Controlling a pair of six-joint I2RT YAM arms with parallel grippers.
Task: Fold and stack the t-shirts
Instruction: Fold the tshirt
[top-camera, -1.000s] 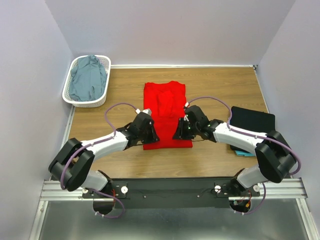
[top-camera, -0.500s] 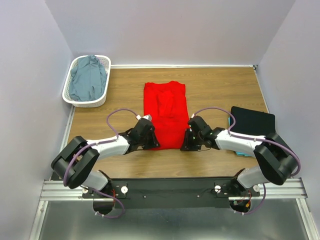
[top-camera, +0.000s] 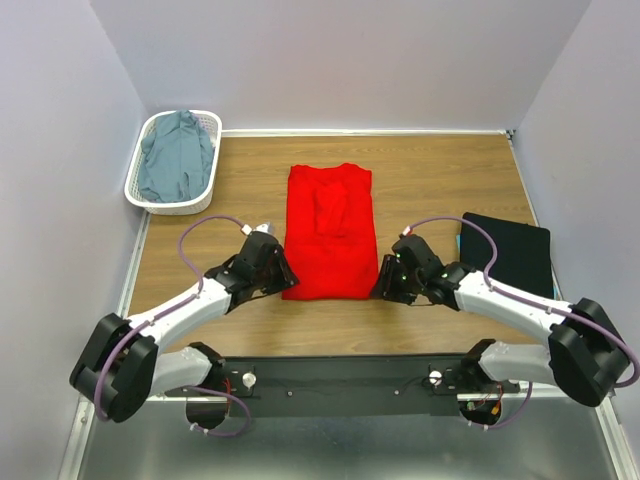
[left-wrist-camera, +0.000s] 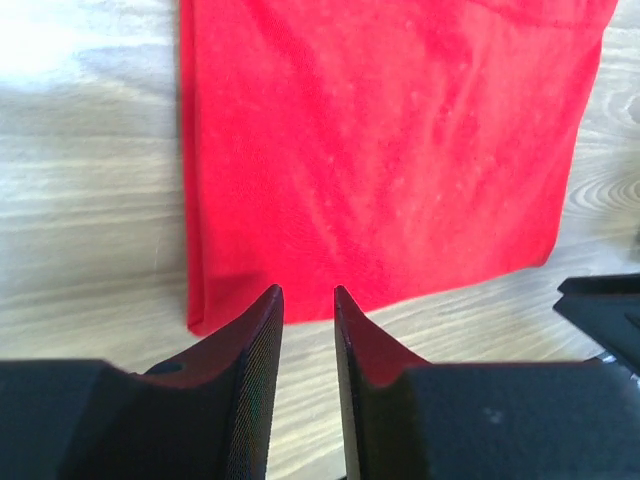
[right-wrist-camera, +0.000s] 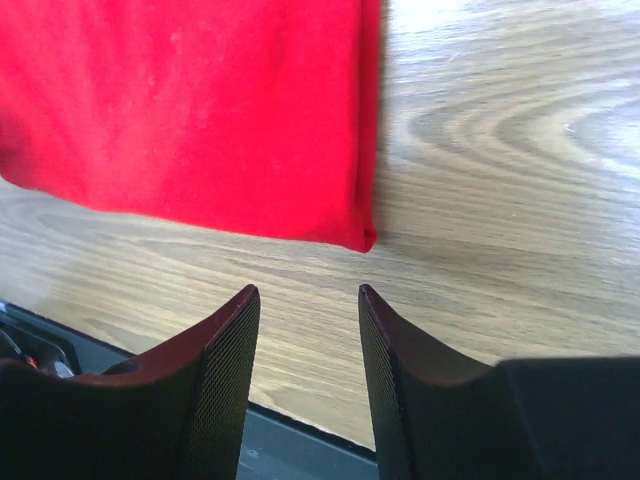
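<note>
Red t-shirt (top-camera: 330, 235) has 2 pincers at its near hem. The left pincer (left-wrist-camera: 307, 295) is a narrow slit, empty, tips at the hem by the left corner. The right pincer (right-wrist-camera: 308, 292) is wider, empty, just off the right corner over the table (top-camera: 430, 180). Shirt lies flat, a long strip, mid-table. Bare wood either side; black t-shirt (top-camera: 507, 250) at right edge.

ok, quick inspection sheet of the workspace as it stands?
Surface: wooden table, nothing spilled seen.
Job's things: red t-shirt folded into a long strip, centre; black t-shirt folded, right; grey-blue t-shirt in white basket, far left.
Clutter: nothing seen.
Grippers: left pincer narrowly open, right pincer open, both empty, at the red t-shirt's near corners.
Cables: purple cables loop off both arms, off the red t-shirt.
Surroundings: plain pale walls.
</note>
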